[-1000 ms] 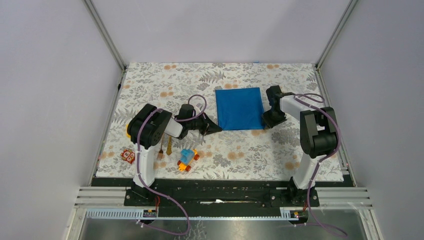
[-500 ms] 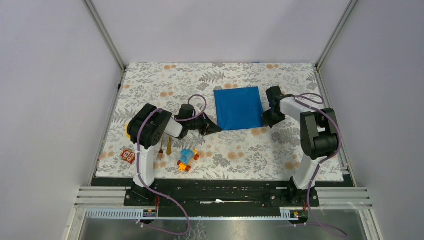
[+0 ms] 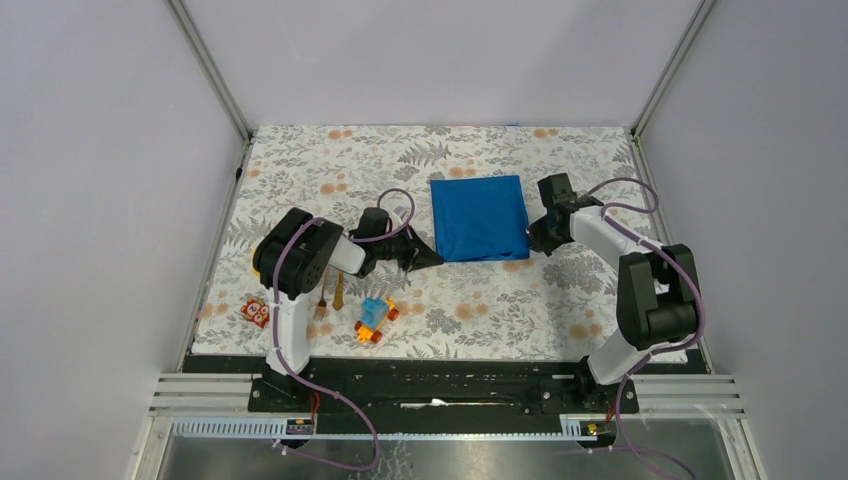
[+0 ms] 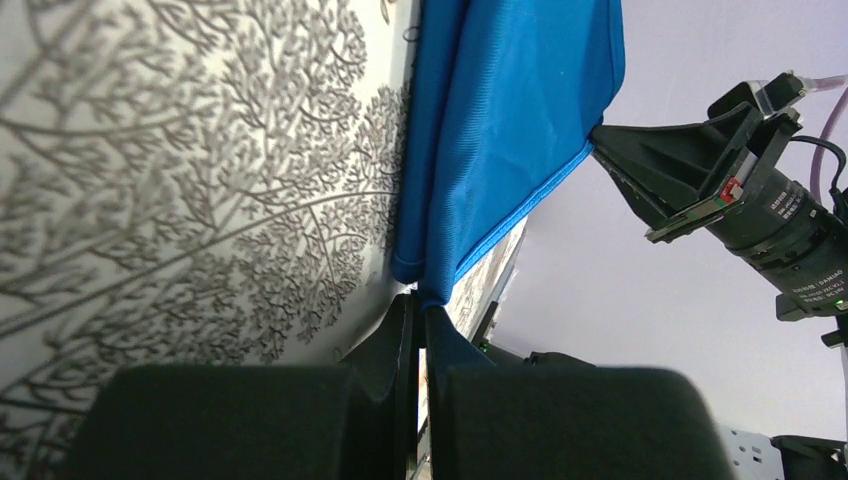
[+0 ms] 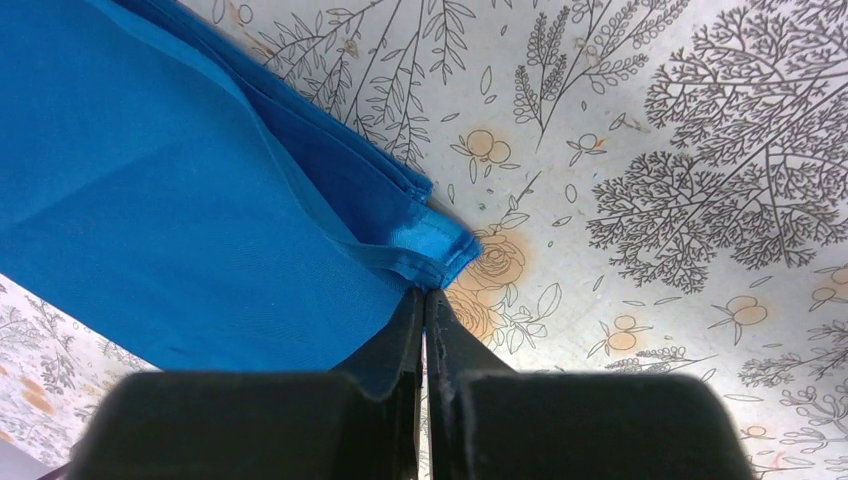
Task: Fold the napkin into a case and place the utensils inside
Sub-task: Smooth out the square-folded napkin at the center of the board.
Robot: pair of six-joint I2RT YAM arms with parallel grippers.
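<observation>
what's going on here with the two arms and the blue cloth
Two arms are working on a blue napkin that lies folded in layers on the floral table. The left end effector is shut on its near left corner, the right end effector on its near right corner. The golden fork and knife lie untouched by the left arm's base, beside a toy car.

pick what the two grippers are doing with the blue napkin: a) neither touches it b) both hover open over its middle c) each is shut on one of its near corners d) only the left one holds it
c: in the wrist views the left gripper is shut on one corner of the napkin, and the right gripper is shut on another.
</observation>
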